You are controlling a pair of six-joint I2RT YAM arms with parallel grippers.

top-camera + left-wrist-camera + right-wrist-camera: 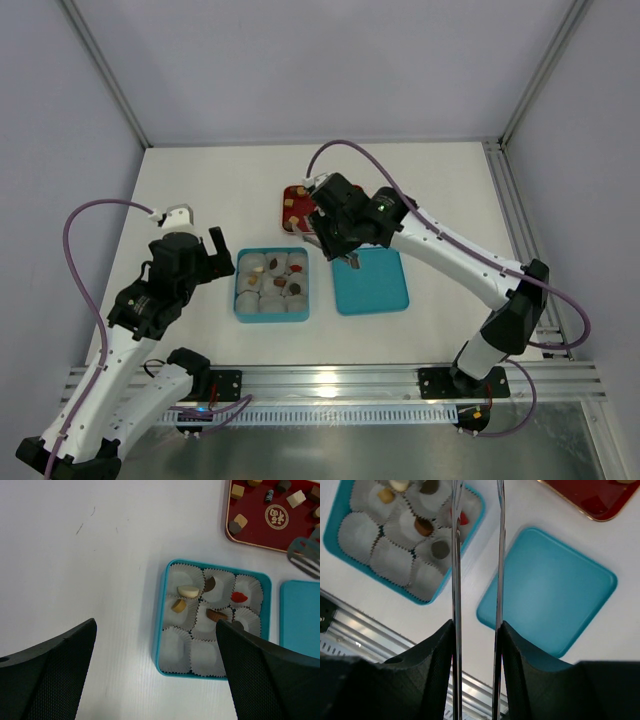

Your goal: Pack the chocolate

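Note:
The teal box (272, 319) holds white paper cups, several with chocolate in them: a cream piece (188, 591), a tan one (178, 605), a brown one (216, 614) and a red one (239, 597). More chocolate lies on the red tray (260, 530). My right gripper (335, 240) hangs between the tray and the box, shut on metal tongs (456, 580). Their two blades run up between my fingers, and the tips are out of the right wrist view. My left gripper (156, 680) stands wide open and empty, above the table at the box's left side.
The teal lid (370, 282) lies flat just right of the box. The red tray (296, 208) sits behind the box. An aluminium rail (330, 380) runs along the near table edge. Frame posts stand at the back corners.

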